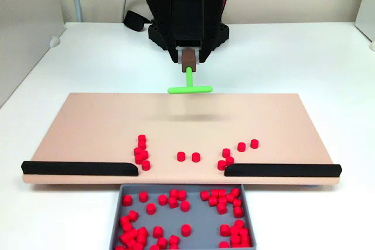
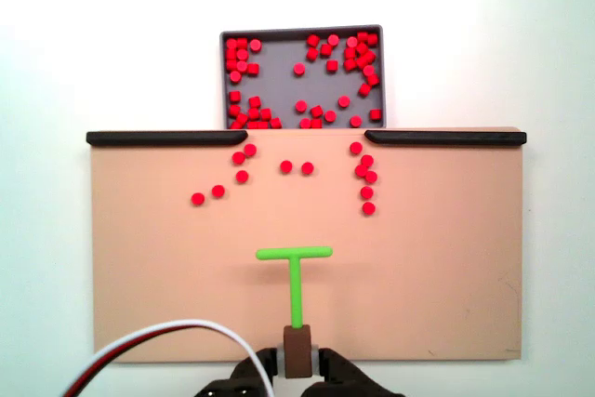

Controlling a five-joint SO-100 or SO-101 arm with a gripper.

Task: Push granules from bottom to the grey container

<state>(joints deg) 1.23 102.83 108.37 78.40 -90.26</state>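
Note:
My gripper [image 1: 188, 58] [image 2: 297, 357] is shut on the brown handle of a green T-shaped tool [image 1: 190, 89] [image 2: 295, 254]. The crossbar hangs over the tan board [image 1: 94, 127] [image 2: 149, 267], on the arm's side, well apart from the granules. Loose red granules [image 1: 142, 151] [image 2: 365, 183] lie in small groups on the board near the gap between two black strips [image 1: 79, 168] [image 2: 163, 138]. Beyond that gap sits the grey container [image 1: 204, 221] [image 2: 279, 81], holding many more granules [image 1: 221, 200] [image 2: 240, 53].
The board lies on a white table. A second black strip [image 1: 281, 170] [image 2: 451, 138] closes the other side of the gap. A white cable [image 2: 158, 337] loops beside the arm's base [image 1: 187, 4]. Wide bare board stretches on both sides of the tool.

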